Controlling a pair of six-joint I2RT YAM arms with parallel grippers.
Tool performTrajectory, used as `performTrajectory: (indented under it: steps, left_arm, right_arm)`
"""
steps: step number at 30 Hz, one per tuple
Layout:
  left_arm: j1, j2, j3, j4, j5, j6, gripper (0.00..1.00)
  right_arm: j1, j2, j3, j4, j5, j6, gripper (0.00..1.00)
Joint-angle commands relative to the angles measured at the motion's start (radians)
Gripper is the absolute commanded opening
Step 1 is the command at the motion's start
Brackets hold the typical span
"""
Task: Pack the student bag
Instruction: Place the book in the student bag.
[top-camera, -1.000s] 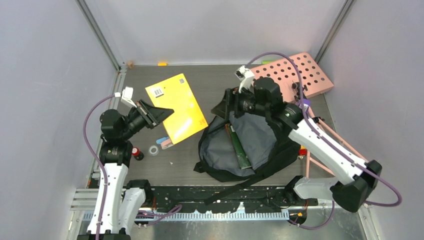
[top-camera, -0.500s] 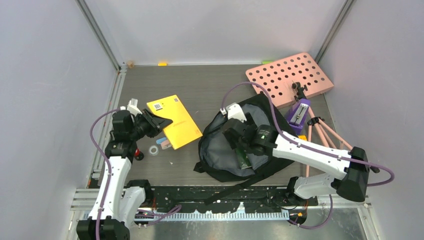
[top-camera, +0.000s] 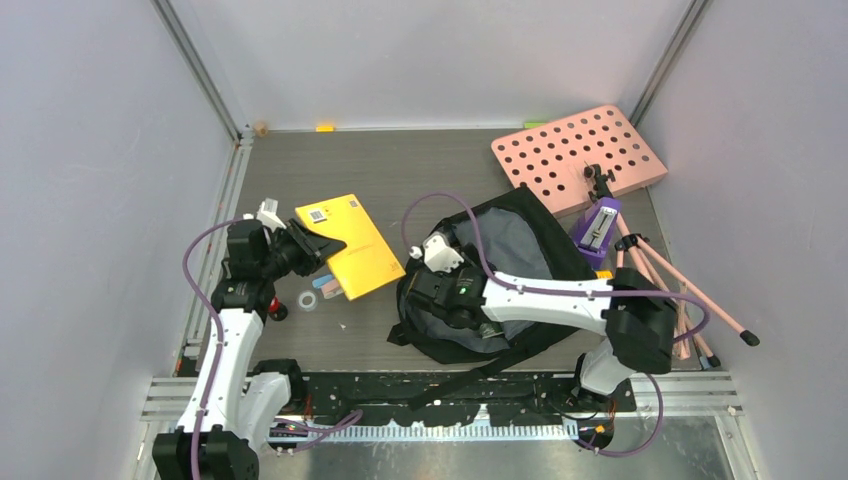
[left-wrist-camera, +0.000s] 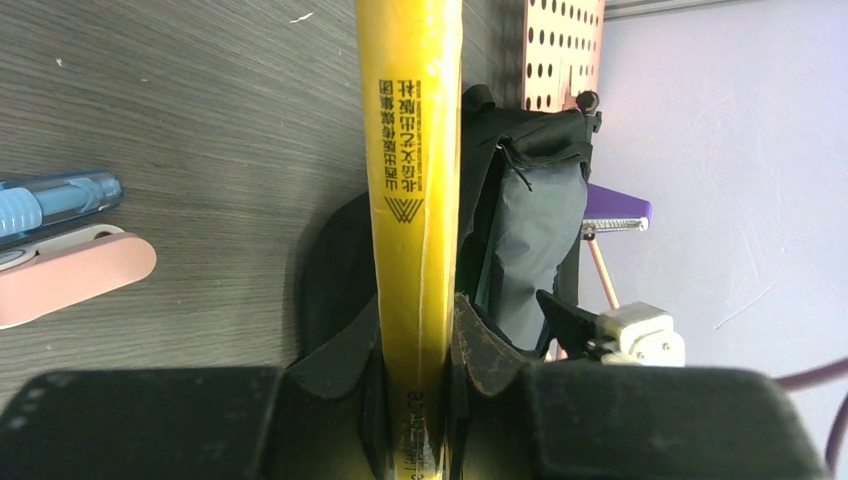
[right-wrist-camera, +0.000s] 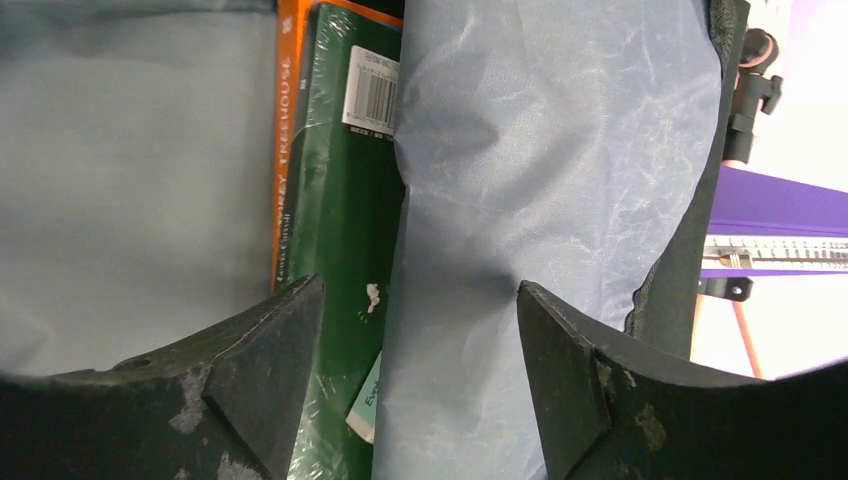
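Note:
The student bag (top-camera: 520, 262) lies open on the right half of the table, grey lining showing. Inside it stand a green book (right-wrist-camera: 340, 200) and an orange-spined book (right-wrist-camera: 285, 150). My right gripper (top-camera: 432, 292) is down in the bag's left side. It (right-wrist-camera: 420, 300) is open, and a fold of grey lining (right-wrist-camera: 520, 160) and the green book's edge run between its fingers without being pinched. A yellow book (top-camera: 350, 245) lies tilted left of the bag. My left gripper (top-camera: 318, 246) is shut on its left edge, and the wrist view looks along the book's spine (left-wrist-camera: 415, 150) towards the bag (left-wrist-camera: 530, 220).
A pink board with round holes (top-camera: 580, 155) lies at the back right, with a purple metronome (top-camera: 598, 225) and a pink tripod (top-camera: 680, 300) beside the bag. Under the yellow book lie a blue pen (left-wrist-camera: 50, 200), a pink case (left-wrist-camera: 70, 285), a tape roll (top-camera: 308, 300) and a small red-capped bottle (top-camera: 272, 308).
My right arm has swung from the bag's far rim down into its left side. The left gripper has drawn the yellow book lower.

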Motion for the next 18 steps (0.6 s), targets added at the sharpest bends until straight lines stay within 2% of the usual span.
performTrajectory:
  steps: [1,6,10,12,13,18]
  left_arm:
    - [-0.002,-0.019,0.051,0.059,0.053,-0.002,0.0]
    - [-0.002,-0.015,0.068,0.056,0.066,-0.005,0.0]
    - [-0.002,-0.019,0.095,0.028,0.066,0.006,0.0]
    - [-0.007,-0.024,0.104,0.021,0.063,0.001,0.0]
    - [-0.017,-0.027,0.107,0.021,0.053,0.0,0.0]
    - [-0.136,0.004,0.145,-0.001,-0.018,0.009,0.0]
  right_arm:
    - [0.008,0.063,-0.005,-0.033,0.143,0.078,0.77]
    - [0.008,0.127,0.01,-0.09,0.259,0.141,0.74]
    - [0.007,0.174,0.037,-0.151,0.315,0.186,0.6]
    - [0.004,0.172,0.063,-0.177,0.329,0.212,0.45]
    - [0.001,0.165,0.068,-0.18,0.325,0.213,0.34]
    - [-0.035,0.037,0.104,-0.126,0.243,0.137,0.04]
